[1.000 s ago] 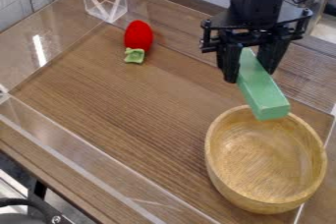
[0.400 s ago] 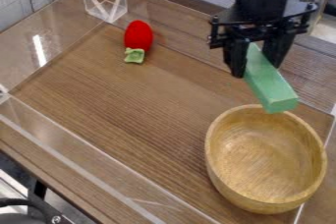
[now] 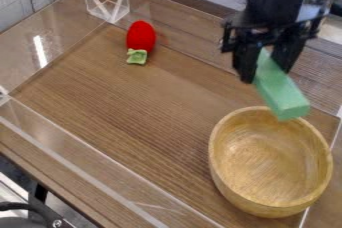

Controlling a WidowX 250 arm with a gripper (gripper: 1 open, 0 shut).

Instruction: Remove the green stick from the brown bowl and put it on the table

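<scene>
1. I had the gripper [image 3: 267, 60] pointing straight down, its fingers pinching the upper end of the green stick [image 3: 282, 89]. The stick hung tilted, its lower end above the far rim of the brown bowl [image 3: 273, 161] and clear of the wood.
2. The stick was out of the bowl but not yet on the table [image 3: 120, 112]; I judged the step in hand to be carrying it to a bare patch.
3. To do that well, I reckoned I should move it sideways off the rim before lowering, so the dangling end would not catch the bowl.
4. The open wood between the bowl and the red toy [image 3: 140, 40] looked the safest spot, away from the clear wall [image 3: 60, 47].
5. I would lower until the low end touched, then release, since a tilted stick could tip or slide.
</scene>
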